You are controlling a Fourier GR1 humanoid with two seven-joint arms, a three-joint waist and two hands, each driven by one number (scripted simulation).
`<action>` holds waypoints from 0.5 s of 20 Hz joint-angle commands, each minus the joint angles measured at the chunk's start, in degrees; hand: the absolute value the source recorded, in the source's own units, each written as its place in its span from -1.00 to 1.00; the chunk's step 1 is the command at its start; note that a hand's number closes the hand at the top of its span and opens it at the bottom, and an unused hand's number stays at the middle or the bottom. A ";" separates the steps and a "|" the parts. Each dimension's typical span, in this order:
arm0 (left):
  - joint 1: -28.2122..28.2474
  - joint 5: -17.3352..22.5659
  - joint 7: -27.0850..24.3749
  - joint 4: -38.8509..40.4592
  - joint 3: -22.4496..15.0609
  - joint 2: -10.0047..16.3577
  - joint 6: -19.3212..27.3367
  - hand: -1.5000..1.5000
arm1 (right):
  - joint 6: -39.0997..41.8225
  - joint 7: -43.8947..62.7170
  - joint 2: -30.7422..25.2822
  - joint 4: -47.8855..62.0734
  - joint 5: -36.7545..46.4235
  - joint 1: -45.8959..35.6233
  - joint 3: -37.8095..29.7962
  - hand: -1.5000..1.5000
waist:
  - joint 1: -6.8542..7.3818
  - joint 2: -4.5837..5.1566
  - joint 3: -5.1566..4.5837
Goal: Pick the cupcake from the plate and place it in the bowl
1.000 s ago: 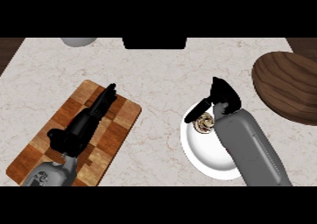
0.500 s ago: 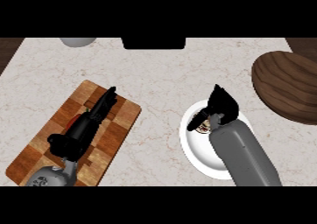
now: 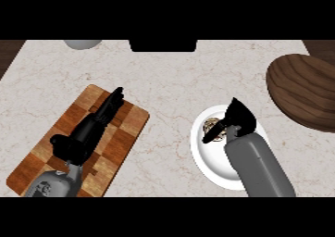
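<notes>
One cupcake [image 3: 212,125] just beside right hand [image 3: 237,118]

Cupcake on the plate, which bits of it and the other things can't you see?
- Cupcake: head view, partly hidden under the right hand.
- Plate: head view, right side covered by the grey forearm.
- Bowl: cut off by the view's right edge.
- Grey thing at the top edge: cut off, too little to name.

The right robot hand [image 3: 237,121] hides part of the cupcake [image 3: 211,124], and the bowl [image 3: 308,91] runs off the right edge.
</notes>
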 commanded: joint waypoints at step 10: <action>4.99 -2.96 0.19 -5.05 0.27 -2.25 -1.67 0.00 | -7.02 -3.57 0.99 9.74 2.22 -1.89 -2.71 1.00 | 0.46 0.09 0.04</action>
